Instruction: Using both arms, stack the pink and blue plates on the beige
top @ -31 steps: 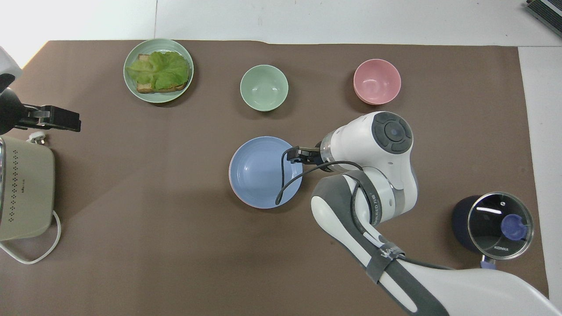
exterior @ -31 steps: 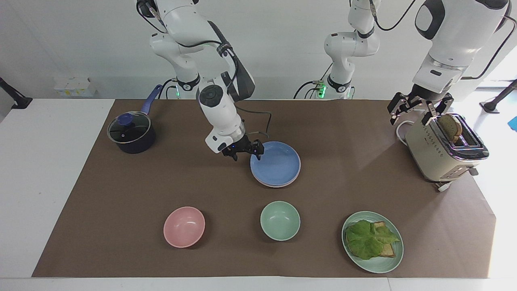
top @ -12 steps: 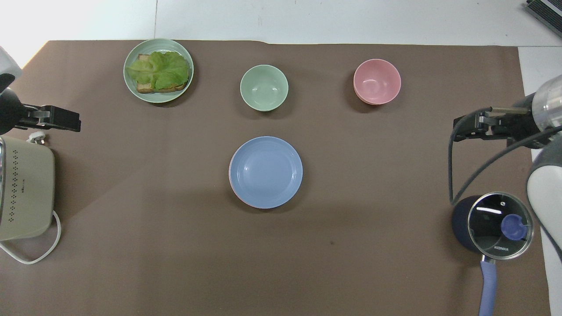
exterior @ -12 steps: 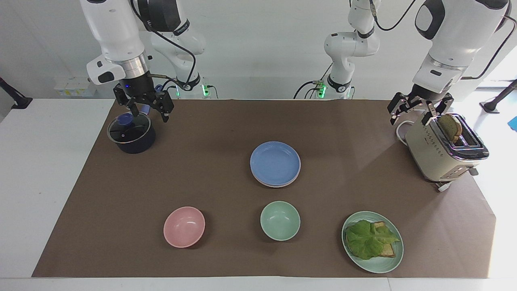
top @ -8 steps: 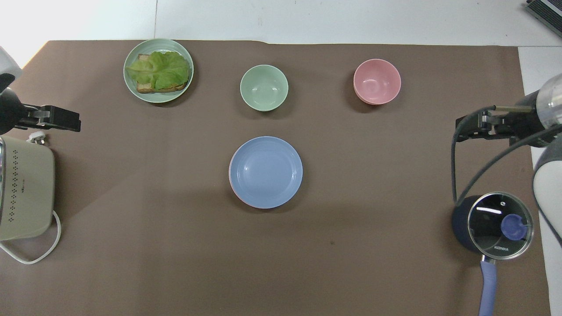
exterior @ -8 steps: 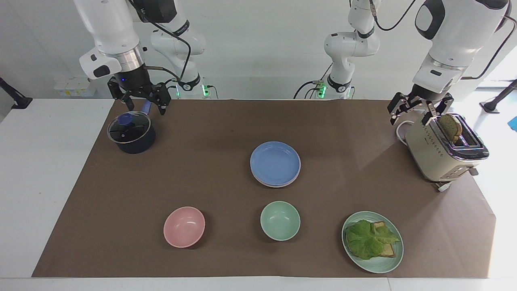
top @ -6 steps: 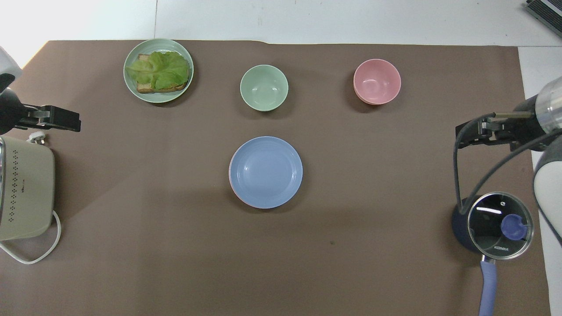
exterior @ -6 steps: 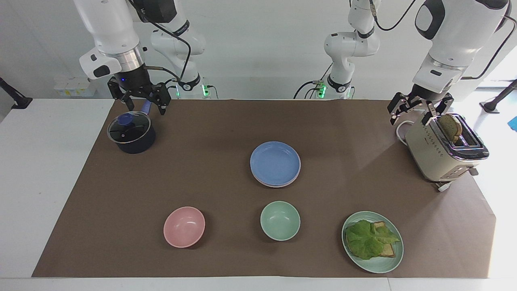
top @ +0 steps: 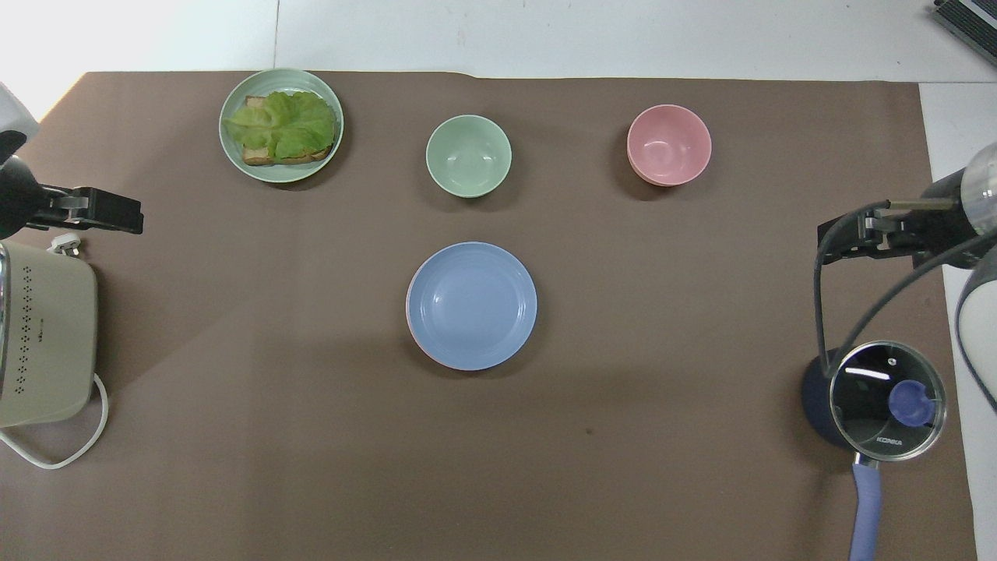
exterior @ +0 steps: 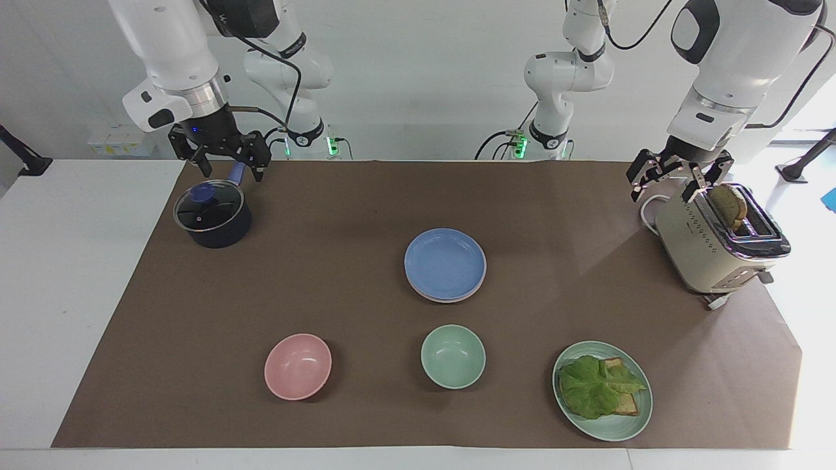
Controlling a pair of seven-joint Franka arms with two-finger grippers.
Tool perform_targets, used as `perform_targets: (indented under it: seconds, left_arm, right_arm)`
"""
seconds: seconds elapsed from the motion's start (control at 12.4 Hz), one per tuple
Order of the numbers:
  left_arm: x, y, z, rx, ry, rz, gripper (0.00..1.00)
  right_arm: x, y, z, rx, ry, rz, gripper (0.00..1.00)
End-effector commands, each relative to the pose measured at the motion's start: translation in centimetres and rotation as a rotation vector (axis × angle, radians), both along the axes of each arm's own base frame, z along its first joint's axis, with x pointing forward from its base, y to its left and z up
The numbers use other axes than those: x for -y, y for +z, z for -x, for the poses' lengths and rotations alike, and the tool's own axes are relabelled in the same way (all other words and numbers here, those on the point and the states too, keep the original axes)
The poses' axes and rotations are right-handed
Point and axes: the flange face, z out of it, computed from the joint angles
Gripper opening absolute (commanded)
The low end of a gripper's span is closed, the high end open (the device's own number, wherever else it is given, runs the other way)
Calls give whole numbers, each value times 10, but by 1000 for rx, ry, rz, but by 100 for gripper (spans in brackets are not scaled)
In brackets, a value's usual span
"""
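The blue plate (exterior: 445,263) (top: 471,305) lies on top of a stack in the middle of the brown mat. A thin rim of the pink plate (exterior: 450,299) shows under it. The beige plate is hidden beneath them. My right gripper (exterior: 220,162) (top: 845,240) hangs open and empty near the saucepan, well away from the stack. My left gripper (exterior: 678,177) (top: 105,216) waits open and empty in the air beside the toaster.
A dark saucepan (exterior: 212,219) with a glass lid stands at the right arm's end. A cream toaster (exterior: 718,245) holding toast stands at the left arm's end. Farther from the robots than the stack are a pink bowl (exterior: 298,366), a green bowl (exterior: 453,356) and a mint plate (exterior: 637,418) with lettuce and bread.
My right gripper has left the blue plate's rim, swung over to the saucepan and risen high. The stack stays put, and the left arm has not moved.
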Motion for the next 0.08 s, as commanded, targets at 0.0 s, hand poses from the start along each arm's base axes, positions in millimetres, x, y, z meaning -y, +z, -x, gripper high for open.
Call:
perform_targets:
  seconds: [0.0]
  left_arm:
    - [-3, 3, 2, -6, -3, -14, 100]
  right_arm:
    - [7, 2, 7, -1, 11, -3, 100]
